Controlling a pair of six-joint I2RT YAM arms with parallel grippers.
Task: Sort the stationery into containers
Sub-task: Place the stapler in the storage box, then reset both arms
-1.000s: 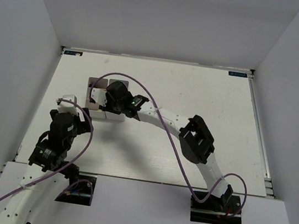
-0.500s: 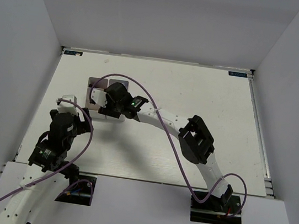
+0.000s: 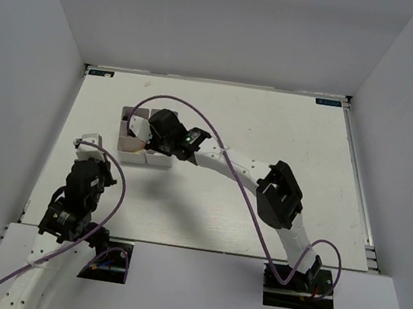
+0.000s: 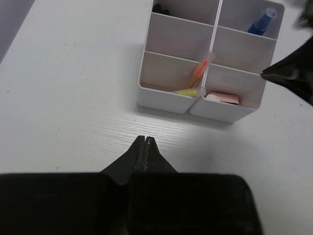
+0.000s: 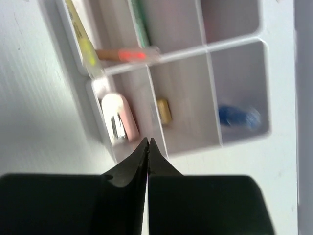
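Note:
The white organizer box (image 4: 166, 100) stands on the table, split into open compartments. Inside it I see an orange-pink stick (image 4: 201, 68), a yellowish stick (image 4: 188, 91), a pink block (image 4: 224, 98), a blue-capped tube (image 4: 261, 22) and black caps (image 4: 160, 9). My right gripper (image 5: 147, 142) hovers shut and empty over the box's near rim, above the pink block (image 5: 119, 122) and a small yellowish piece (image 5: 164, 110). My left gripper (image 4: 145, 140) is shut on nothing, over bare table just short of the box. From above, the right gripper (image 3: 140, 131) covers part of the box (image 3: 156, 160).
A purple cable (image 3: 220, 164) loops from the right wrist across the table toward the right base. Another cable trails by the left arm (image 3: 83, 183). White walls enclose the table on three sides.
Both grippers have closed from open. The right gripper has shifted slightly farther back over the box. The left arm has drawn back a little toward its base.

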